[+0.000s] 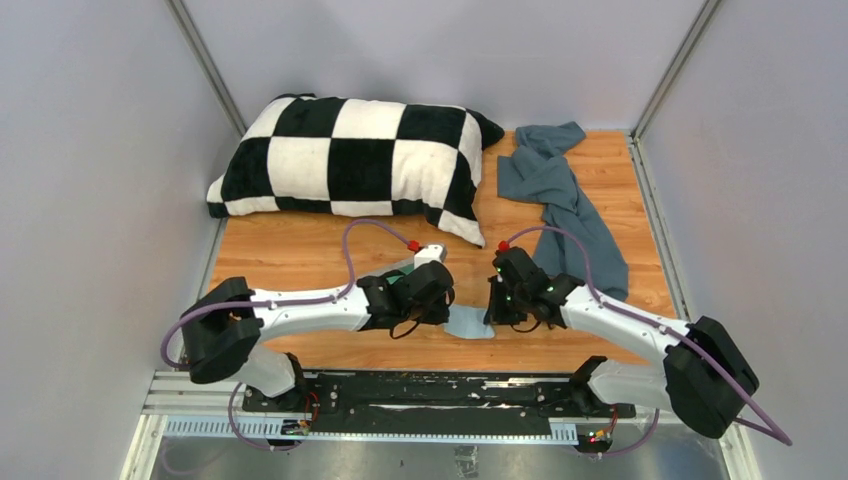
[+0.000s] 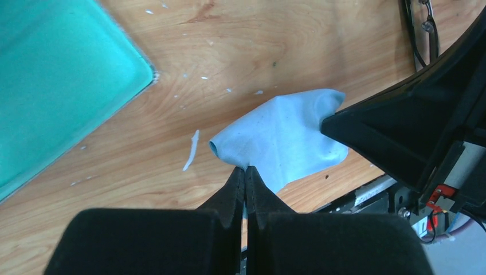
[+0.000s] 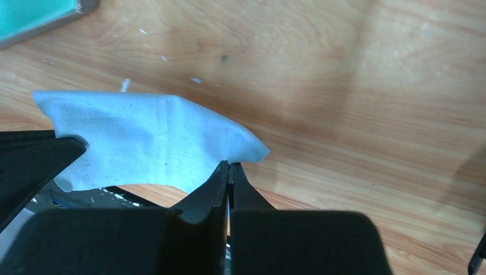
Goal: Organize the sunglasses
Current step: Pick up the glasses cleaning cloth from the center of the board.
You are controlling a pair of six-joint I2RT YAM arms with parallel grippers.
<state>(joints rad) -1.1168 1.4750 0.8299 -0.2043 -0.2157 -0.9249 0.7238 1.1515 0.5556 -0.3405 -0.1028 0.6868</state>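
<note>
A small light-blue cloth (image 1: 470,325) hangs stretched between my two grippers, near the table's front edge. My left gripper (image 2: 245,169) is shut on the left edge of the light-blue cloth (image 2: 281,137). My right gripper (image 3: 230,164) is shut on the right corner of the light-blue cloth (image 3: 143,137). In the top view the left gripper (image 1: 447,305) and the right gripper (image 1: 492,310) face each other closely, tips pointing down. The cloth sags slightly just above the wood. The sunglasses are mostly hidden.
A black-and-white checkered pillow (image 1: 350,155) lies at the back left. A grey-blue garment (image 1: 565,200) trails along the right side. A flat teal object (image 2: 57,74) lies on the wood left of the cloth. The metal base rail (image 1: 430,385) runs along the near edge.
</note>
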